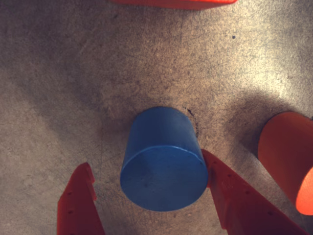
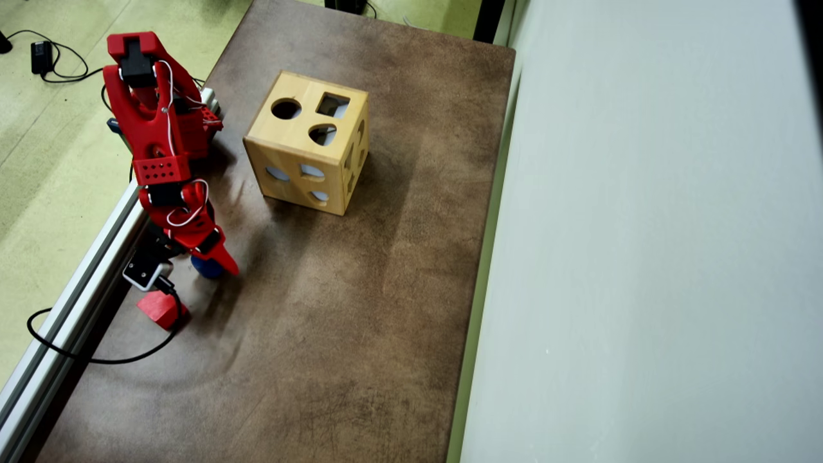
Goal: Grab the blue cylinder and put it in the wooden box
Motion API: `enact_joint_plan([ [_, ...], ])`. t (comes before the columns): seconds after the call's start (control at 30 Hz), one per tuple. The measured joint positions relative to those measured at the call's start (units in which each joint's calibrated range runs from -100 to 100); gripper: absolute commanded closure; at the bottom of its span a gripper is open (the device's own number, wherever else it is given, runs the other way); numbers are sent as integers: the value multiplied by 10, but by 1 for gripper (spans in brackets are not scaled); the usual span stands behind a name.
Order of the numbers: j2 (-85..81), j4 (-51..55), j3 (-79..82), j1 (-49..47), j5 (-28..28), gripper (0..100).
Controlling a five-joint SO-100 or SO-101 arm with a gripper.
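The blue cylinder [image 1: 164,159] stood upright on the brown table [image 2: 360,308] near its left edge in the overhead view, well apart from the wooden box [image 2: 307,141], which sat farther up the table with round, square and other cut-outs in its faces. The red gripper [image 1: 149,183] straddled it with its jaws apart: in the wrist view the right finger [image 1: 234,196] touched the cylinder's side while the left finger [image 1: 78,200] stood just clear of it. A red block [image 2: 161,308] lay just beside the gripper, lower in the overhead view, and another red piece [image 1: 286,156] showed at the wrist view's right edge.
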Motion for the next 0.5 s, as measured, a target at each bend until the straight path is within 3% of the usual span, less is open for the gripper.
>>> enact_joint_plan([
  [0.5, 0, -1, 0, 19, -1, 67],
])
